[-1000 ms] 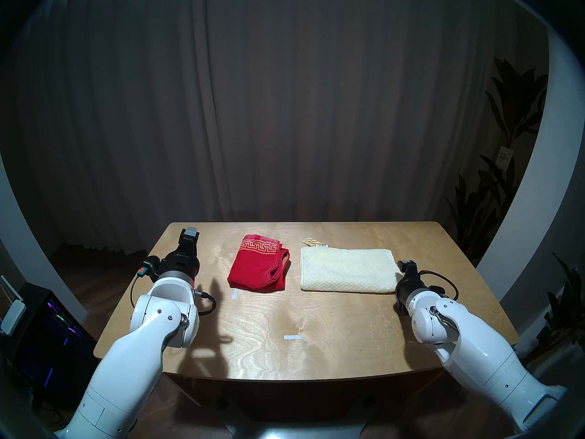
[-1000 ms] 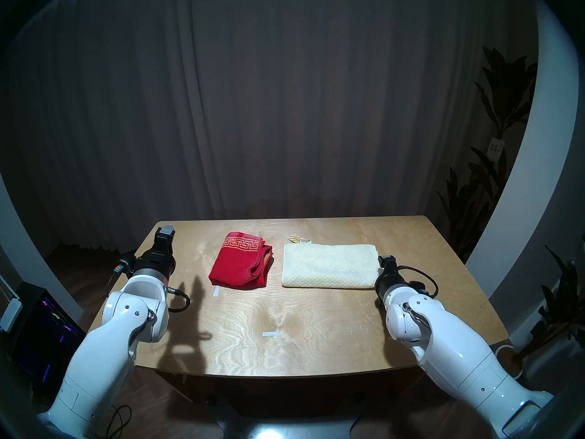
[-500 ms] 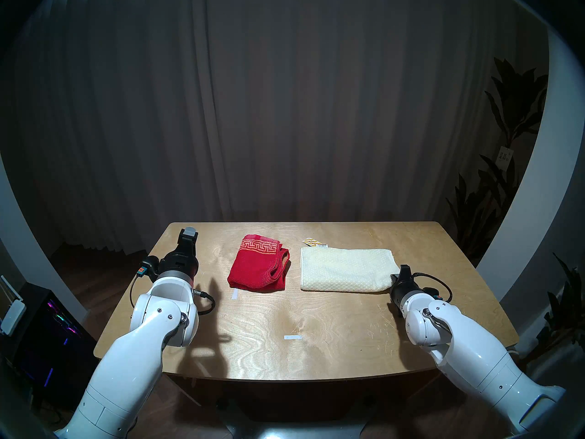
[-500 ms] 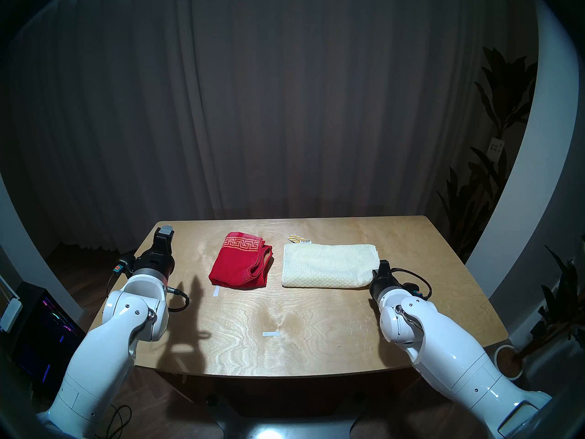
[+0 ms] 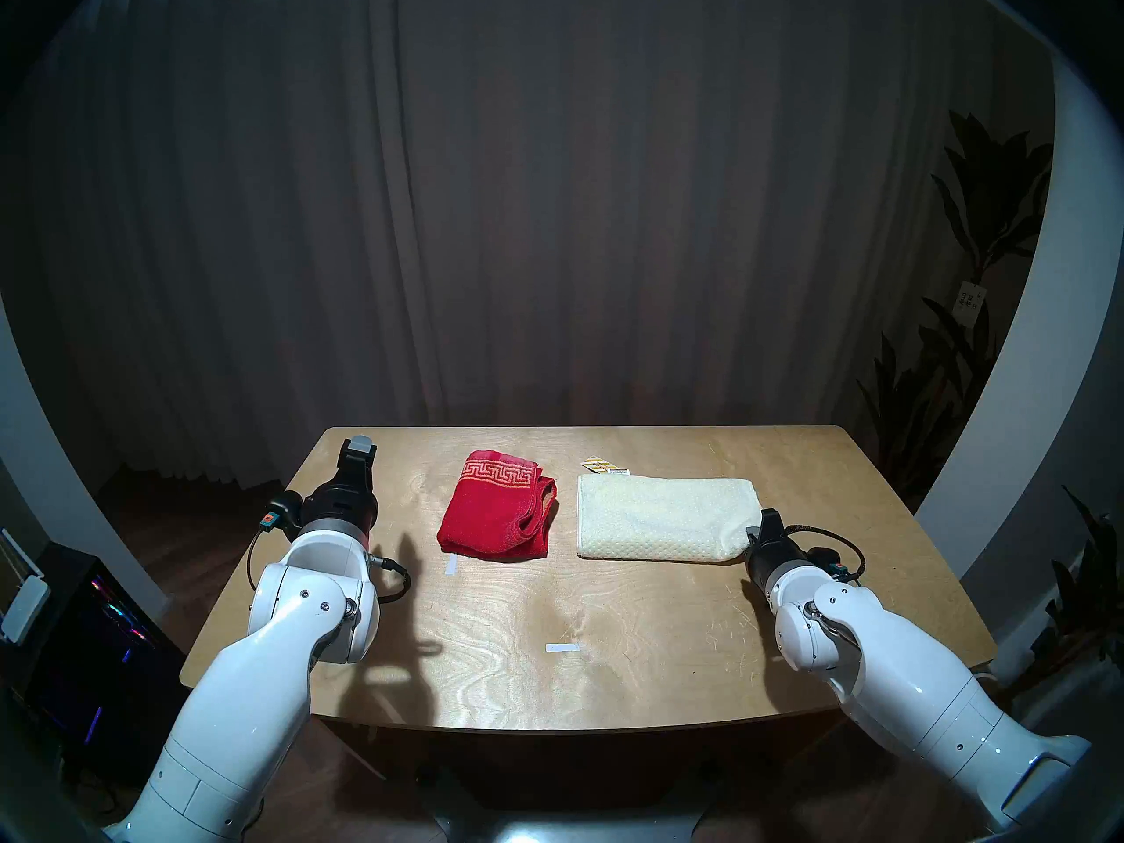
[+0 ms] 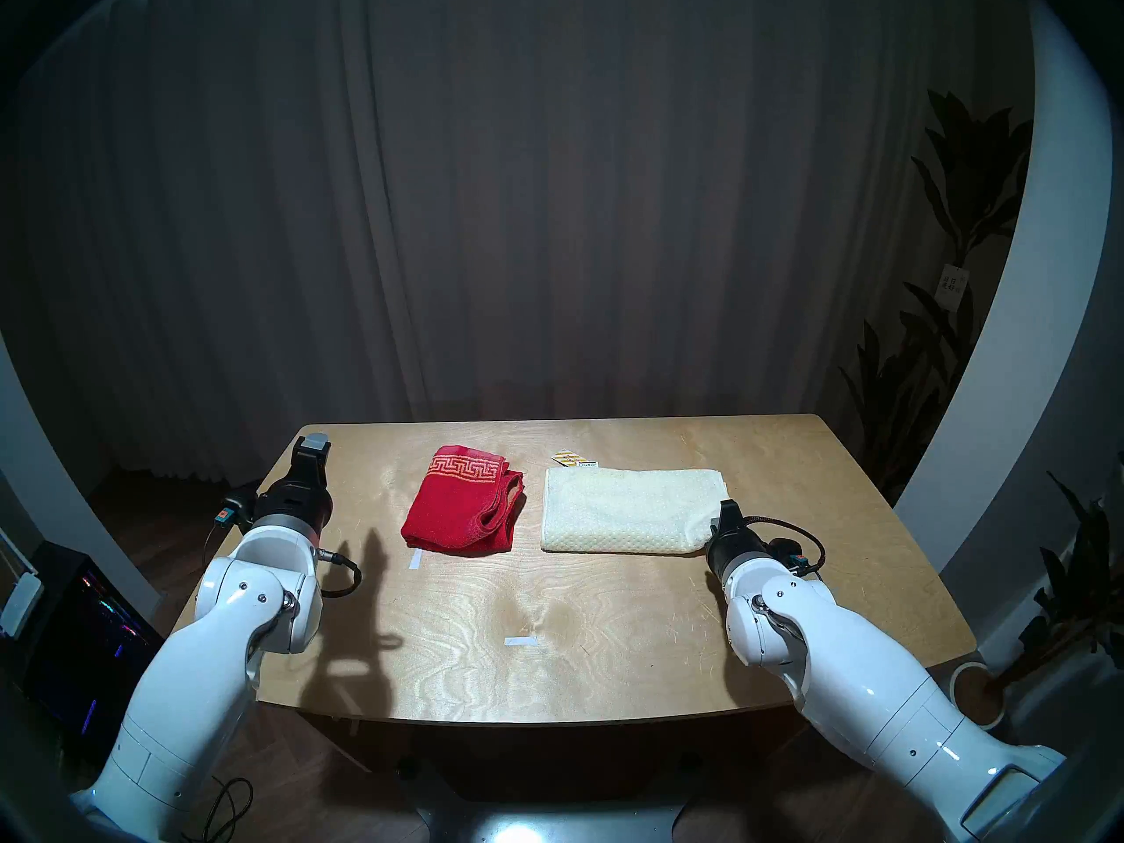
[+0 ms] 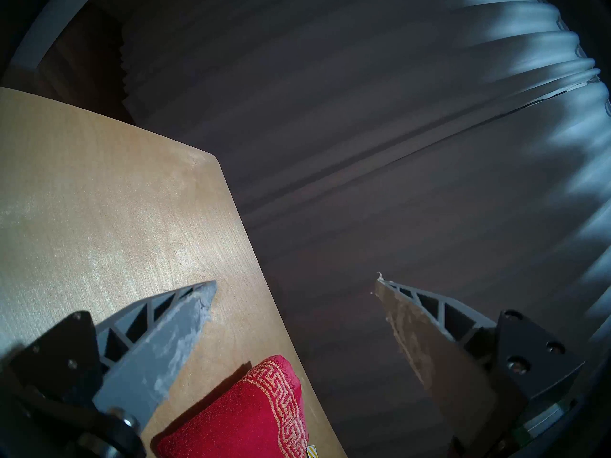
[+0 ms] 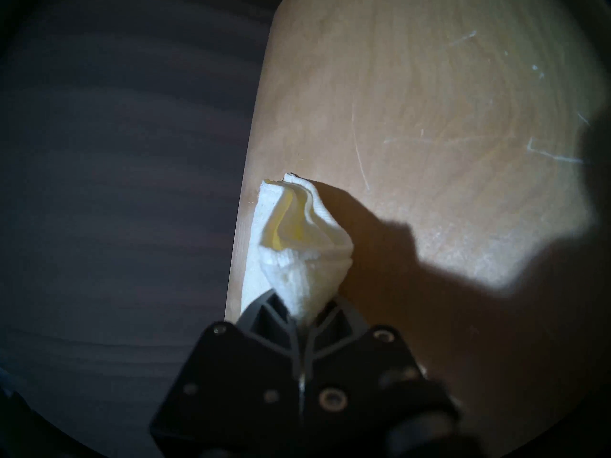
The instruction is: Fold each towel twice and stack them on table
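A: In the head views, what is being shown of the towels?

B: The red towel point(image 5: 497, 519) is being seen as a folded bundle left of centre on the tabletop point(image 5: 608, 671), the cream towel point(image 5: 666, 517) as a long strip just beside it, not touching. A striped tag point(image 5: 602, 466) is lying at the cream towel's far edge. Nothing is being stacked yet.

A: And the left wrist view?

B: The left pincer point(image 7: 294, 290) is being held spread wide, pinching nothing, above the tabletop's left part, with the red towel point(image 7: 238, 421) low in the picture.

A: The right wrist view?

B: The right pincer point(image 8: 302, 310) is being pressed together on a bunched corner of the cream towel point(image 8: 297, 242), at the strip's near right end. Judging by that, the red towel's folding is being treated as done; the cream towel's second fold and the stacking are being left.
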